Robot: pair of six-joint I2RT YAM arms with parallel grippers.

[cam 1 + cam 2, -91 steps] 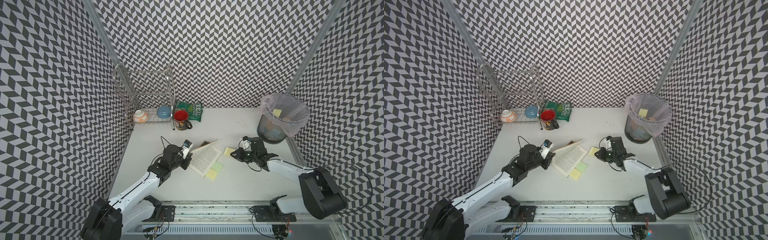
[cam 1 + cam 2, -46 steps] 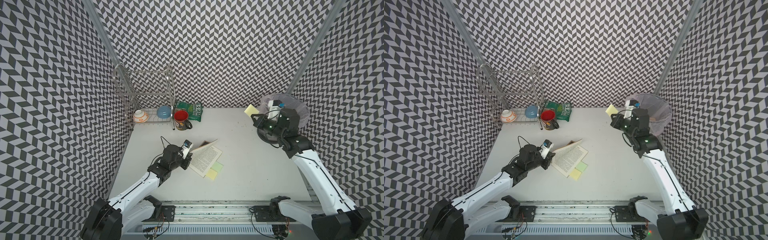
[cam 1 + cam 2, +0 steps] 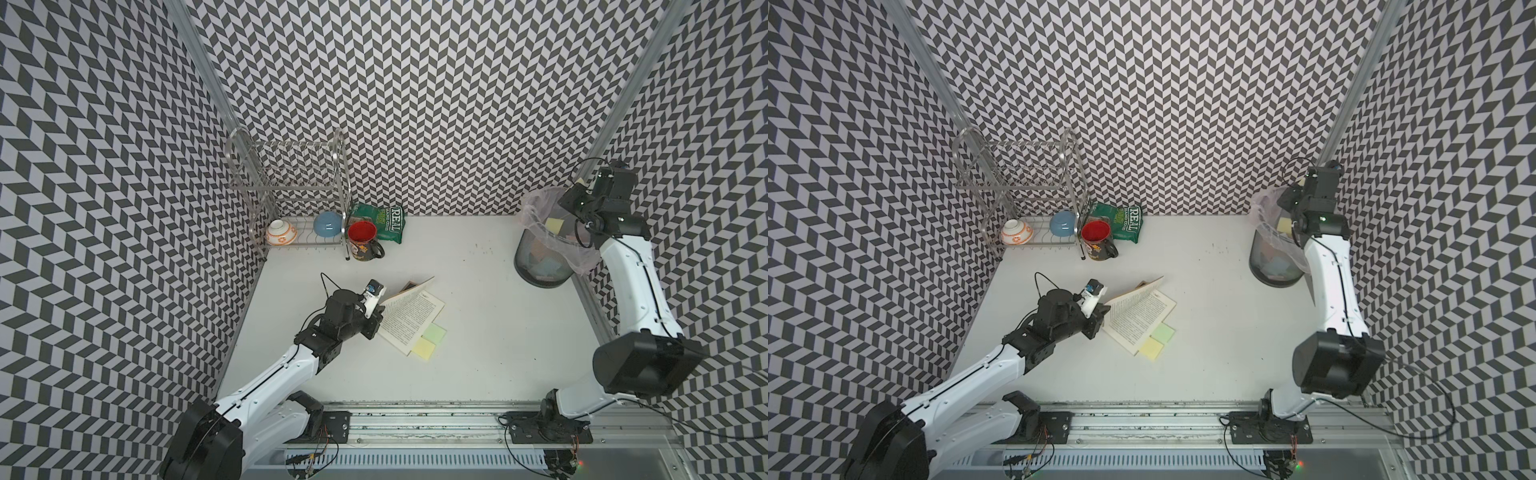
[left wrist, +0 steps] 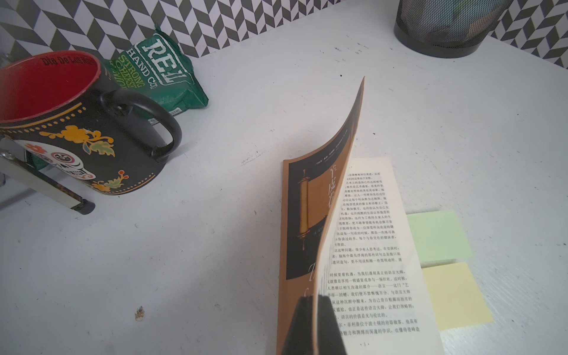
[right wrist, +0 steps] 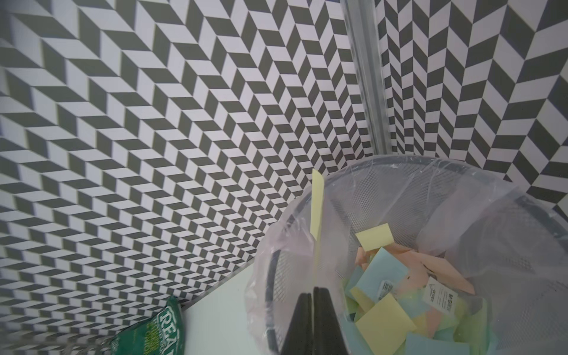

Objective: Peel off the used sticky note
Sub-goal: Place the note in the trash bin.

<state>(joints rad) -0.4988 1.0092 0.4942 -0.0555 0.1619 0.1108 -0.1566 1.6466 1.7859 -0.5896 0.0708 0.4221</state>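
- The disposal step is in hand: a peeled yellow sticky note point(image 5: 317, 203) is pinched edge-on in the right tool point(image 5: 313, 292), whose fingers are pressed together on it.
- The note is held above the lined mesh wastebasket point(image 5: 368, 199) at the far right corner of the table point(image 3: 478, 340), seemingly over the rim rather than the middle.
- An inward shift and a spreading of the fingers are called for next.
- The book point(image 4: 368, 246) is pinched open by the left tool point(image 4: 316, 301).

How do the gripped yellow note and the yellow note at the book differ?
The gripped note stands on edge in the shut right gripper over the bin; the book note lies flat on the table. The gripped note is free; the book note touches the book. Both are pale yellow.
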